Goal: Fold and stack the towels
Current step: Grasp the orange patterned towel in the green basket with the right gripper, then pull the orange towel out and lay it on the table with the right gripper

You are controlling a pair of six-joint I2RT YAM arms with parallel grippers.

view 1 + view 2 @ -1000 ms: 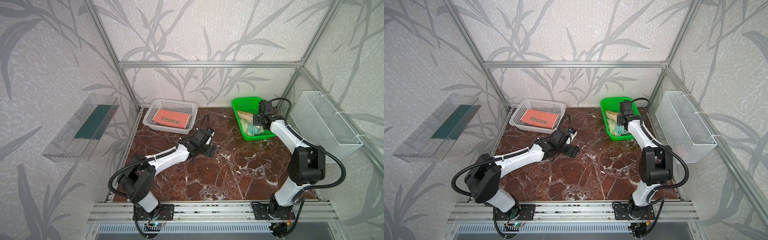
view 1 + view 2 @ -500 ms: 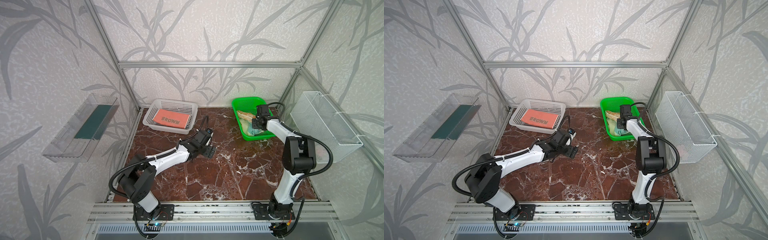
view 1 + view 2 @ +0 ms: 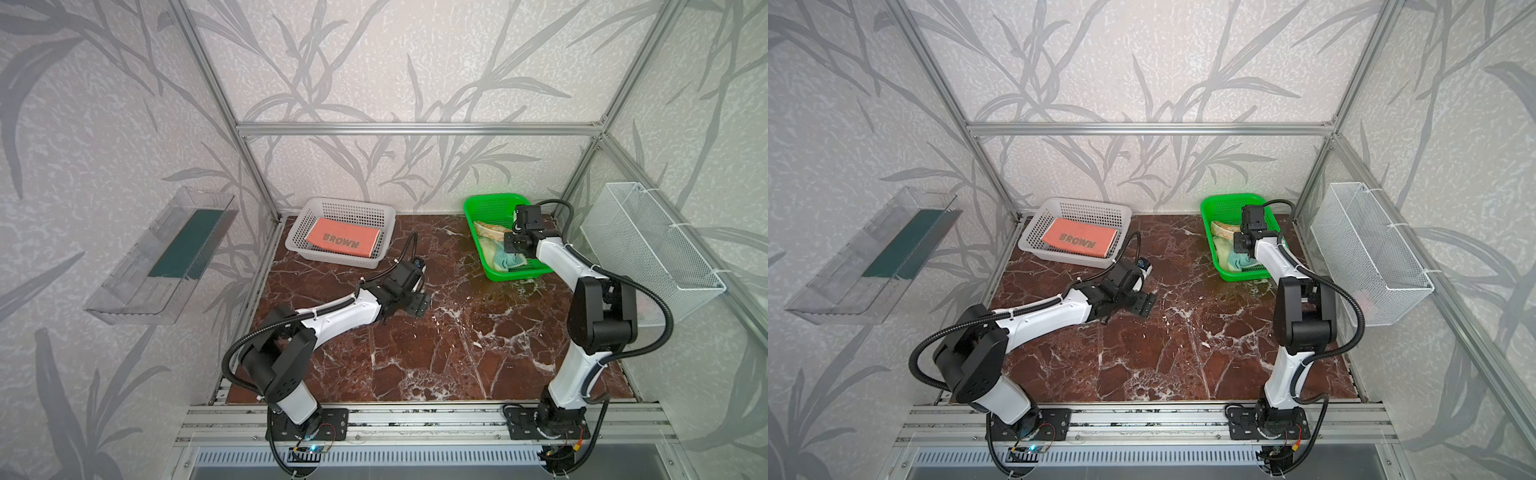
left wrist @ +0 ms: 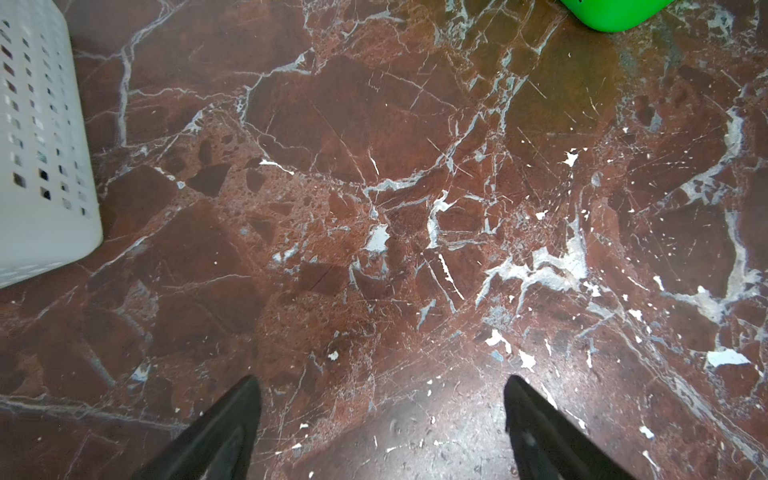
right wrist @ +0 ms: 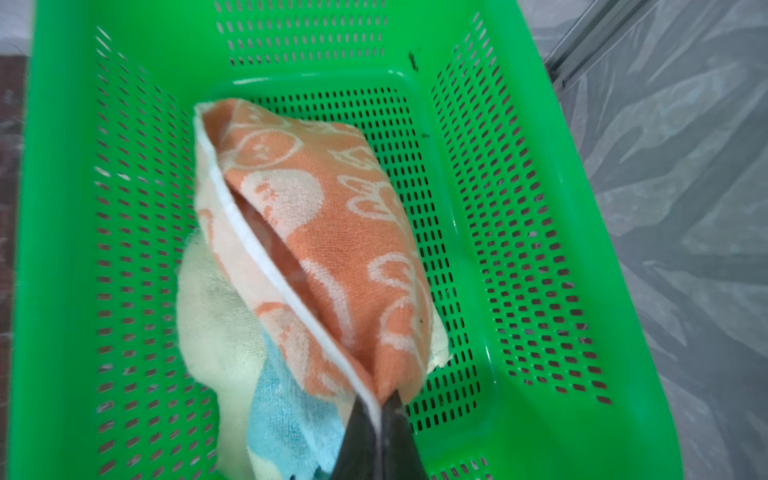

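The salmon-pink towel marked BROWN (image 3: 343, 240) (image 3: 1079, 241) lies folded in the white basket (image 3: 305, 214) (image 3: 1040, 214) at the back left. The orange towel with cream rabbit faces (image 5: 332, 232) (image 3: 488, 230) sits crumpled in the green basket (image 5: 540, 208) (image 3: 494, 203) (image 3: 1227, 205) at the back right. It rests on the pale yellow towel with light-blue edging (image 5: 224, 332) (image 3: 505, 261). My right gripper (image 5: 379, 409) (image 3: 510, 245) is shut on the white-hemmed edge of the orange towel. Low over the bare marble, my left gripper (image 4: 380, 388) (image 3: 415, 305) stands open and holds nothing.
A white wire basket (image 3: 648, 245) hangs on the right wall. On the left wall is a clear shelf (image 3: 166, 253). In the left wrist view the white basket's corner (image 4: 41, 166) and the green basket's corner (image 4: 611, 12) border the brown marble table (image 3: 436, 345).
My right gripper has closed on the edge of the orange towel inside the green basket, and its arm has shifted a little. The left arm has stayed put.
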